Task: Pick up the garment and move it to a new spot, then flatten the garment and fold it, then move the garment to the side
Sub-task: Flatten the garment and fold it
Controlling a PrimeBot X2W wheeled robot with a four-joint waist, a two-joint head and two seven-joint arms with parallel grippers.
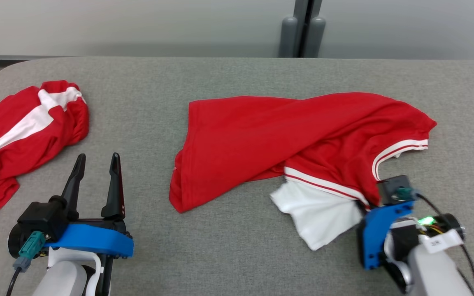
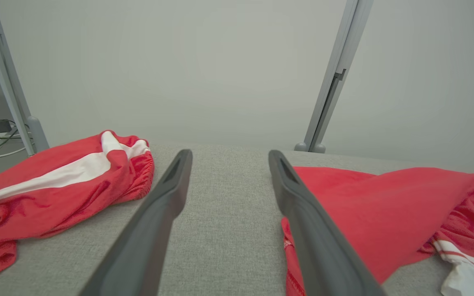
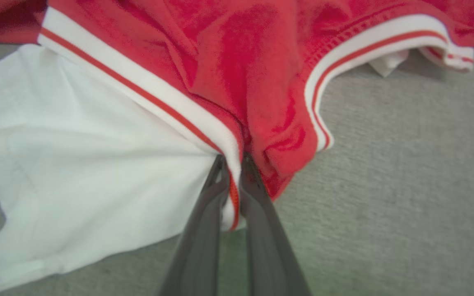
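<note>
Right hand (image 3: 233, 159) clamped on striped trim of red garment (image 1: 286, 131), left hand (image 1: 98, 157) fingers apart above grey table (image 1: 228, 246)

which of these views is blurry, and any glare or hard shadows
Right wrist view: soft and smeared, the shirt weave is lost around the right gripper. Head view: sharp, even light, no glare. Left wrist view: clear; the post leans, likely lens distortion.

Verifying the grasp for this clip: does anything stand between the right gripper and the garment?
Nothing visible does: the right gripper is shut on the garment at its striped white trim, near edge. A second red garment lies apart at the left end of the table.
</note>
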